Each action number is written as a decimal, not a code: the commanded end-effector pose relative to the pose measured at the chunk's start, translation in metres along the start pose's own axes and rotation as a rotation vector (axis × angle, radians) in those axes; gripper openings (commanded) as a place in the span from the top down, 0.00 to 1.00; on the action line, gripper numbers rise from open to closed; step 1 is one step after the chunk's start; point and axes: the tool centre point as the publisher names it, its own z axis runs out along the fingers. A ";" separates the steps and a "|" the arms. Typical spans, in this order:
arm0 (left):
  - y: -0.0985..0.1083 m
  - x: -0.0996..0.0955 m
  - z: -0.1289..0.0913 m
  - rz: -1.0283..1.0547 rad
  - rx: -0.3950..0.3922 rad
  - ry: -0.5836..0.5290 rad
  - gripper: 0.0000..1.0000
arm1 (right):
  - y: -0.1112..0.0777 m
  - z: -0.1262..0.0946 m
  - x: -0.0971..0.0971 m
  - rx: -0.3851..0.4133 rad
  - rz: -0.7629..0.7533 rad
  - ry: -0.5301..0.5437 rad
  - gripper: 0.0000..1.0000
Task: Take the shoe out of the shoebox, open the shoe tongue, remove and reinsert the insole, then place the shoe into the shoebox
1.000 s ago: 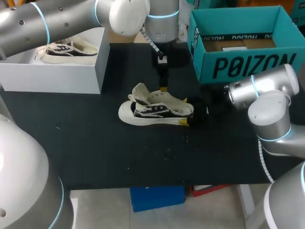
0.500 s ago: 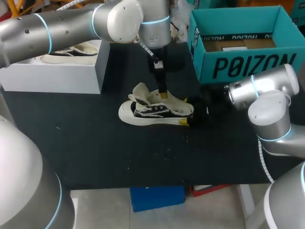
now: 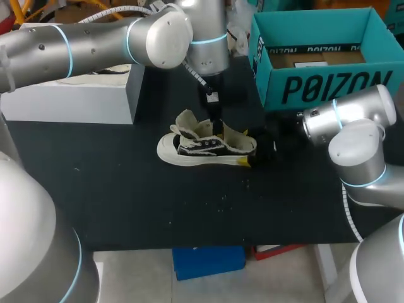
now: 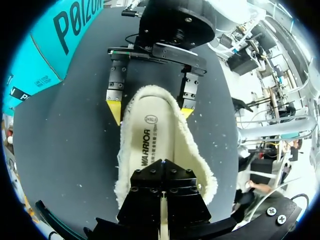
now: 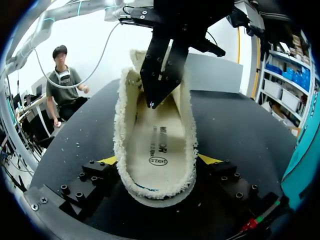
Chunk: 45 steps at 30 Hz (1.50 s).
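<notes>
Grippers from both arms meet at the shoe, which stands on its sole on the black bench with its tongue folded up and forward. The right gripper is clamped on the heel: its two yellow tips stand wide apart, one pressed against each side of the fleece-lined collar, so the shoe stretches straight ahead of it, toe away. The left gripper comes down from above with its dark fingers drawn together to a single point, and that point is just entering the shoe's opening, still above the cream insole about midway along it. The left gripper does not touch the insole yet, nor does it pinch any of it. The insole carries a line of dark lettering along its length and a small oval stamp nearer the right gripper. Beyond the right gripper, on the side away from the shoe, stands the open teal shoebox, large dark lettering across its near wall and a pale printed label on one end.
</notes>
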 end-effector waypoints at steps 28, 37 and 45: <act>0.002 0.011 0.047 -0.007 -0.001 -0.008 1.00 | 0.000 0.001 -0.001 0.001 0.001 0.000 1.00; -0.002 0.011 0.050 0.015 0.041 -0.007 0.67 | 0.000 0.001 -0.001 0.001 0.001 0.000 1.00; -0.001 0.010 0.053 0.001 0.023 -0.050 0.63 | 0.000 0.001 -0.001 0.001 0.001 0.000 1.00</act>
